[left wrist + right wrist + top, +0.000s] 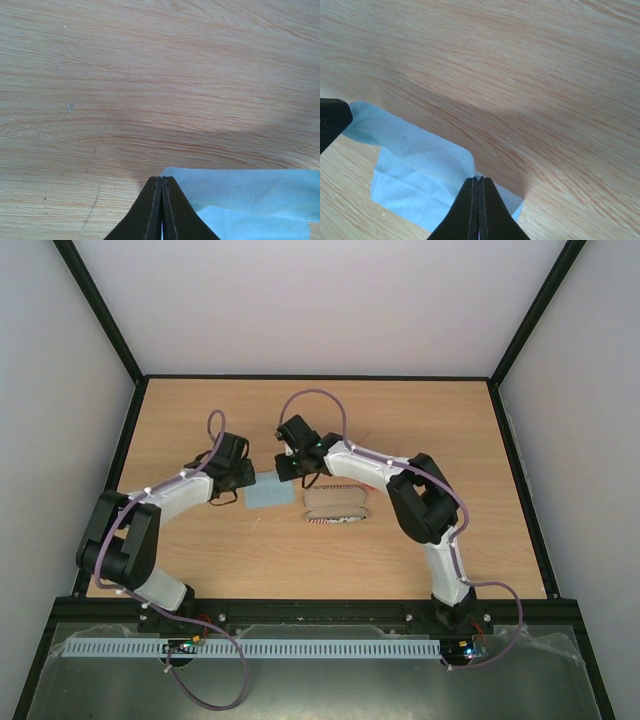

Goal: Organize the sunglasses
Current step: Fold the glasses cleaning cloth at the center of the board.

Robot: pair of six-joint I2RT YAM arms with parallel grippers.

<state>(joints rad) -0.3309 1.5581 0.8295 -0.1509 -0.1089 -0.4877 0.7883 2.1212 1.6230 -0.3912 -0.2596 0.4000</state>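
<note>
The light blue cloth (268, 493) lies between my two grippers on the wooden table, left of the oblong case (336, 504). My left gripper (246, 478) is shut on the cloth's left corner; in the left wrist view the closed gripper (162, 179) pinches the cloth (240, 192). My right gripper (291, 471) is shut on the cloth's right corner; in the right wrist view the closed gripper (478, 180) holds the cloth (415, 160) with that edge raised off the table. The left gripper's finger shows at that view's left edge. The sunglasses show in no view.
The case lies just right of the cloth, on the near side of the right forearm (360, 465). The table (400, 420) has black rails along its sides and far edge, and white walls rise behind them.
</note>
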